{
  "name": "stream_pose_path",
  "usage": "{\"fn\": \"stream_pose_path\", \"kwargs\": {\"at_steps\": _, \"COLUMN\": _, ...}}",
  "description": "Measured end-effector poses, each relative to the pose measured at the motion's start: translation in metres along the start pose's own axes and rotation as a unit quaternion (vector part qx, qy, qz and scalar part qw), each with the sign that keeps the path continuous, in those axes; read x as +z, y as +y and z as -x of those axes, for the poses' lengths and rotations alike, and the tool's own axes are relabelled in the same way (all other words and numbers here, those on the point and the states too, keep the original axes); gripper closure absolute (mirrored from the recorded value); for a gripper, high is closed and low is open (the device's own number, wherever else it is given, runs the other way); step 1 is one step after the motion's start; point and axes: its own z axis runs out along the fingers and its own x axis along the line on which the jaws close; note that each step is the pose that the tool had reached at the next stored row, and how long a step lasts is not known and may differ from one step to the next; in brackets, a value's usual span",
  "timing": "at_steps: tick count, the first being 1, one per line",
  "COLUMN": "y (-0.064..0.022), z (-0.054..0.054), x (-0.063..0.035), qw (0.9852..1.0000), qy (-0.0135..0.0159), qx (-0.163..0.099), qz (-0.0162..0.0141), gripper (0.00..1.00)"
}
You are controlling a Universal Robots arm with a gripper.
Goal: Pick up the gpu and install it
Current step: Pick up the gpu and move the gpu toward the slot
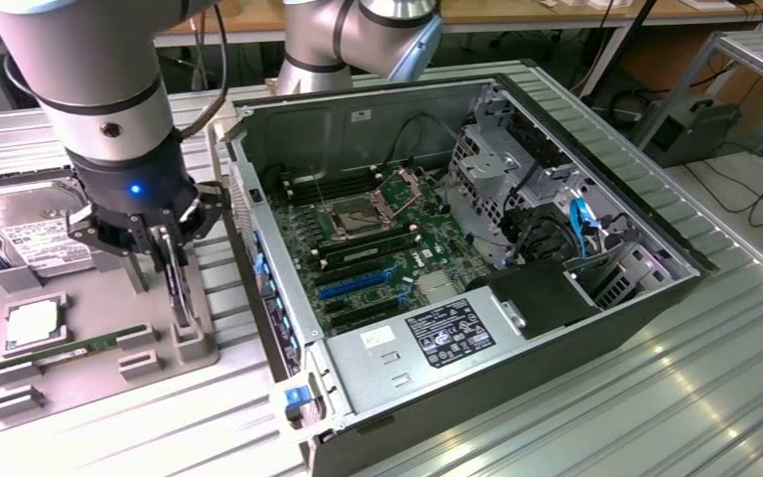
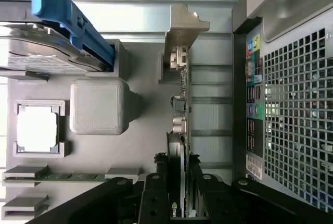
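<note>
The gpu point(image 1: 182, 290) is a thin dark card standing on edge at the side of the grey parts tray point(image 1: 96, 386) nearest the computer case. My gripper point(image 1: 170, 246) hangs straight over it. In the wrist view the gripper point(image 2: 176, 185) has one black finger point(image 2: 155, 195) on each side of the gpu point(image 2: 180, 110), pressed against it. The card's silver bracket point(image 2: 183, 26) points away from the fingers. I cannot tell whether the card has lifted out of its tray slot.
The open computer case point(image 1: 647, 298) lies at the exterior view's right, with its motherboard point(image 1: 381, 248) and blue slot point(image 1: 355, 286) exposed; its vented rear panel point(image 2: 296, 104) is close beside the card. The tray also holds a hard drive point(image 1: 31, 234), a CPU point(image 1: 35, 323) and a green RAM stick point(image 1: 71, 353).
</note>
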Motion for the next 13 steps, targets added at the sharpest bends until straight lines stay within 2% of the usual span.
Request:
{"fn": "stream_pose_path", "kwargs": {"at_steps": 7, "y": 0.0028, "z": 0.001, "x": -0.0384, "qw": 1.0000, "qy": 0.0006, "qx": -0.002, "qz": 0.0004, "gripper": 0.74}}
{"fn": "stream_pose_path", "kwargs": {"at_steps": 10, "y": 0.0028, "z": 0.005, "x": -0.0635, "qw": 1.0000, "qy": 0.0008, "qx": -0.003, "qz": 0.0013, "gripper": 0.74}}
{"fn": "stream_pose_path", "kwargs": {"at_steps": 12, "y": 0.0018, "z": 0.007, "x": -0.0744, "qw": 1.0000, "qy": 0.0009, "qx": -0.003, "qz": 0.0017, "gripper": 0.74}}
{"fn": "stream_pose_path", "kwargs": {"at_steps": 13, "y": 0.0006, "z": 0.009, "x": -0.0839, "qw": 1.0000, "qy": 0.0009, "qx": -0.004, "qz": 0.0022, "gripper": 0.74}}
